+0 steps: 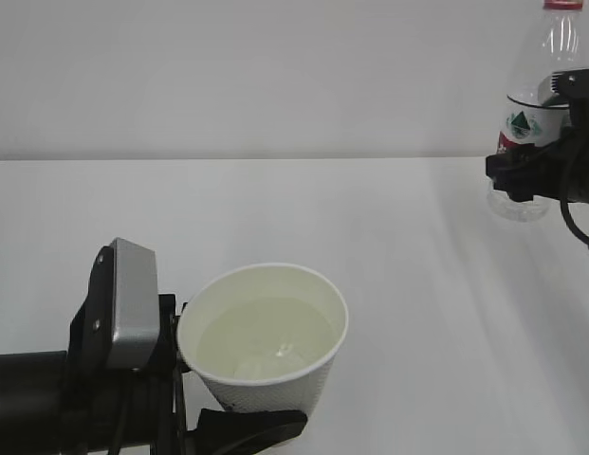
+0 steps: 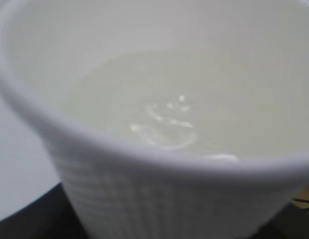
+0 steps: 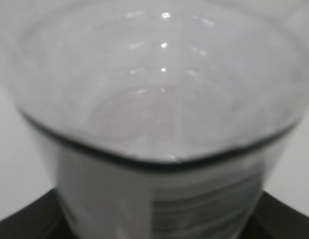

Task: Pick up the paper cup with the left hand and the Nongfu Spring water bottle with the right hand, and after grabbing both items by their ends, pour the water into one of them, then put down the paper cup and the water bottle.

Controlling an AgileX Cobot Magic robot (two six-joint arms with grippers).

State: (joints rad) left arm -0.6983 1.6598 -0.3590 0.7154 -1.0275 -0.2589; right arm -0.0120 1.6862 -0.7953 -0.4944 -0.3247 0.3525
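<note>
- Left wrist view, nearest of all: the paper cup [image 2: 159,164] fills the frame, rim up, with the water [image 2: 194,104] lying level and pale inside it.
- In the exterior view the left hand [image 1: 232,417] sits at the table's [image 1: 303,209] near left corner, its black fingers set partly apart and closed round the cup's lower wall; the cup stands upright, long axis vertical, mouth open to the ceiling.
- The cup looks already filled, so I judge the pour done and the setting-down of both things as what remains.
- For that move the table lies straight below the cup, so a short vertical descent should land it, keeping the axis plumb to avoid a spill.
- Farther off, by the far right edge, the right hand [image 1: 536,175] clamps the Nongfu Spring water bottle [image 1: 545,104] at its lower body with its jaws half spread; the bottle stands upright, red neck uppermost.
- The right wrist view shows the bottle's clear, blurred wall.
- The two hands are well apart.
</note>
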